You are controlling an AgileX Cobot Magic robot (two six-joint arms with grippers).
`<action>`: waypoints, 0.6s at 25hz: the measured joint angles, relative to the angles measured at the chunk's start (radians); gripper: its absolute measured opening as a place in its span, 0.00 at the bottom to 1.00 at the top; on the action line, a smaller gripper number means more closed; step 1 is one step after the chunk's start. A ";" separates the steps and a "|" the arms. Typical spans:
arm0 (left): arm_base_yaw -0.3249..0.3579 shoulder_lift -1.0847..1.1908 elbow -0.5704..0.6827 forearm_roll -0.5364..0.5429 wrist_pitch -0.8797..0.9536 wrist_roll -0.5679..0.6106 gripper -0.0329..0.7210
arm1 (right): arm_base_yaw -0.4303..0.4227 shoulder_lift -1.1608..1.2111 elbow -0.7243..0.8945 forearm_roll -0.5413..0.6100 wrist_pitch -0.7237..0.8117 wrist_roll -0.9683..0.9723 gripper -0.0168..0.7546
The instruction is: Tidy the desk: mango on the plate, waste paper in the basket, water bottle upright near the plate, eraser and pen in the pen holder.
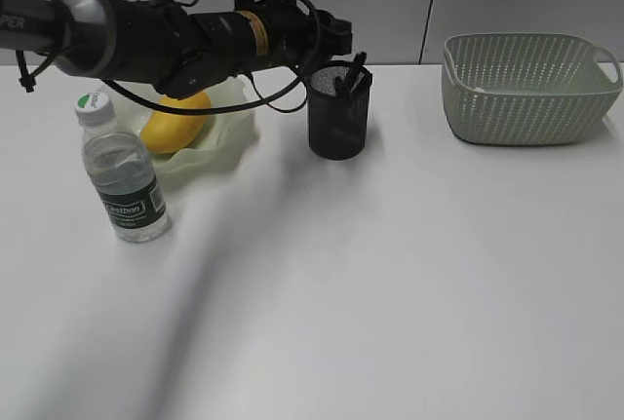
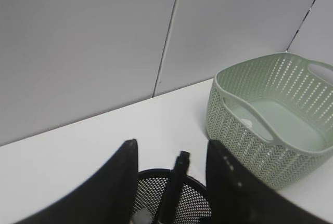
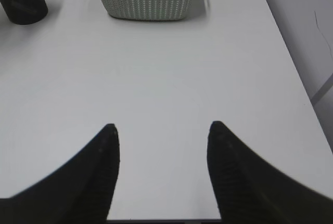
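The left arm (image 1: 146, 35) is reaching rightward, its left gripper (image 2: 171, 182) standing parted (holding nothing), while the right gripper (image 3: 162, 156) is hanging spread and unladen.

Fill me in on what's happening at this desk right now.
The left gripper hangs open over the black mesh pen holder, with a dark pen standing in it between the fingers. The yellow mango lies in the wavy pale green glass plate, and the clear water bottle stands upright beside it. The right gripper hovers open over bare white desk, short of the sage-green woven basket.
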 joint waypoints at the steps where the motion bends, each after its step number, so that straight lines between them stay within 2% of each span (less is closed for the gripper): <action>1: 0.000 0.000 0.000 0.000 0.000 0.000 0.49 | 0.000 0.000 0.000 0.000 0.000 0.000 0.58; 5: -0.004 -0.033 0.001 0.000 0.092 -0.031 0.51 | 0.000 0.000 0.000 0.000 0.000 0.000 0.58; 9: -0.033 -0.147 0.001 -0.010 0.480 -0.025 0.50 | 0.000 0.000 0.000 0.000 0.000 0.000 0.58; 12: -0.077 -0.228 0.001 -0.085 0.819 0.184 0.43 | 0.000 0.000 0.000 0.000 0.000 0.000 0.58; 15: -0.099 -0.282 0.004 -0.280 1.057 0.450 0.38 | 0.000 0.000 0.000 0.000 0.000 0.000 0.58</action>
